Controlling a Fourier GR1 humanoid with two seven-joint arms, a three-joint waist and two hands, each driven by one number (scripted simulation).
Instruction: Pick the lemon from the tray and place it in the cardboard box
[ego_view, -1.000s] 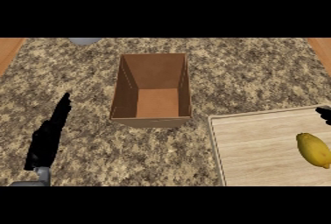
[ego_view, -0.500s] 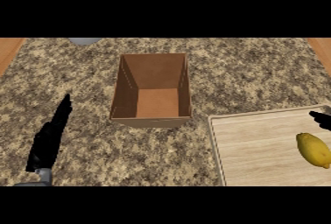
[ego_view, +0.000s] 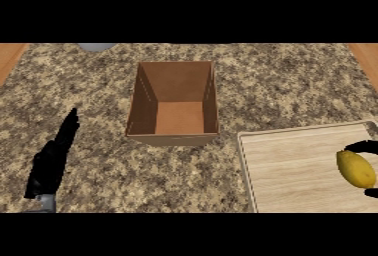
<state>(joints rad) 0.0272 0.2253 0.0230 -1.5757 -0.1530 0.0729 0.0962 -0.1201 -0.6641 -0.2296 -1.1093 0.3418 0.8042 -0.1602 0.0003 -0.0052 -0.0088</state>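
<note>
Lemon (ego_view: 356, 169) lies on wooden tray (ego_view: 295, 175), near right edge. Right hand (ego_view: 362, 146) curls black fingers around lemon, above and below it. Cardboard box (ego_view: 174, 103) stands open on speckled surface (ego_view: 288, 85), left of tray. Left hand (ego_view: 53, 157) rests flat, fingers straight, far left.

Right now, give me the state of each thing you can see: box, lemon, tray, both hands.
Cardboard box: upright, open at the top, nothing inside.
Lemon: lying on the tray near its right side, not lifted.
Tray: flat on the counter, right of the box, holding only the lemon.
Right hand: at the right edge, fingers curling round the lemon from above and below.
Left hand: open, fingers straight, resting at the left.
</note>
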